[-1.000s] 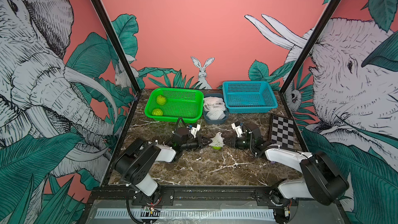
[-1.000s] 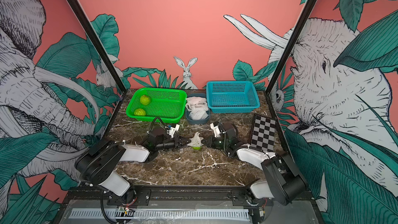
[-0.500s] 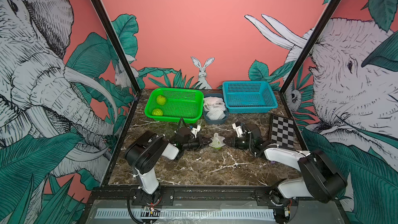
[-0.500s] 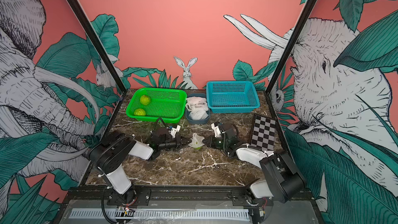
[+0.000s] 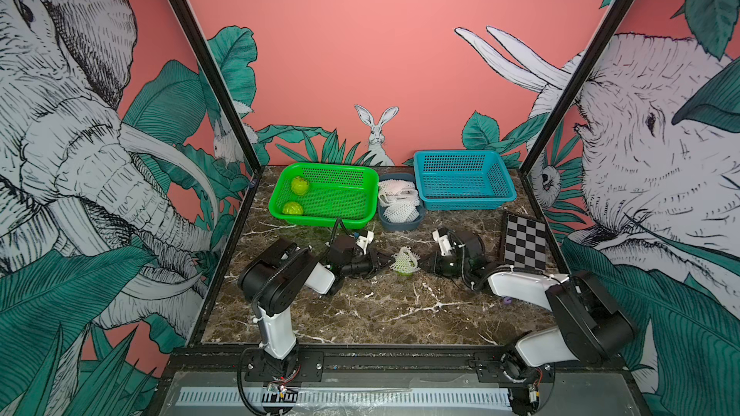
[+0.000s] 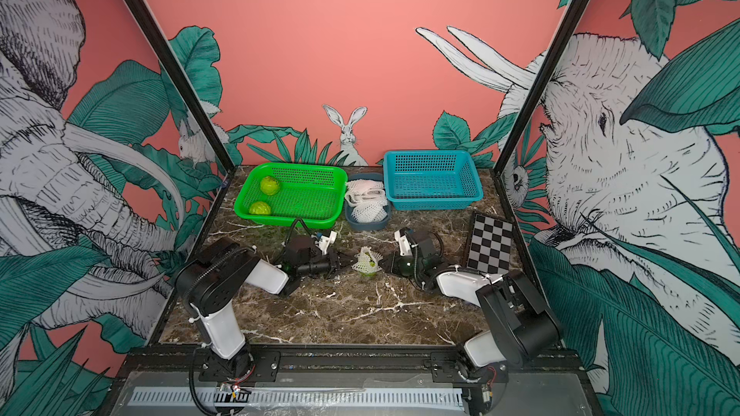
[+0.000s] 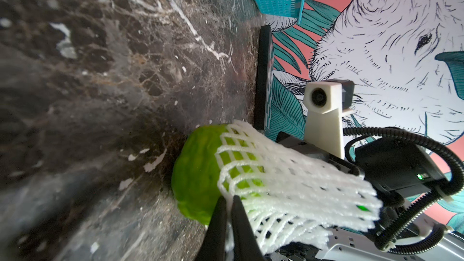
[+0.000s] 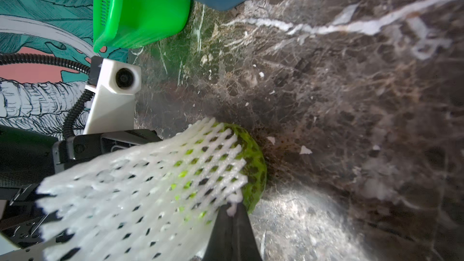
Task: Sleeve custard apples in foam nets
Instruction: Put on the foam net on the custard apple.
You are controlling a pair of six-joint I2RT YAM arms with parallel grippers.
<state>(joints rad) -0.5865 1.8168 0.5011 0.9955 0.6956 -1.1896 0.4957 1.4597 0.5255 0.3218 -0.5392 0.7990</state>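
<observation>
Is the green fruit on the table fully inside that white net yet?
Only partly in. The net covers the top of the fruit; its lower part shows bare green in both wrist views.

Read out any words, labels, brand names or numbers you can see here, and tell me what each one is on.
No readable text anywhere.
The green basket, the blue basket, the grey-blue tub and the checkerboard panel carry no lettering, and the wall mural is drawings only.
Any marking on the small circuit board at the left arm's base is too small to read.
</observation>
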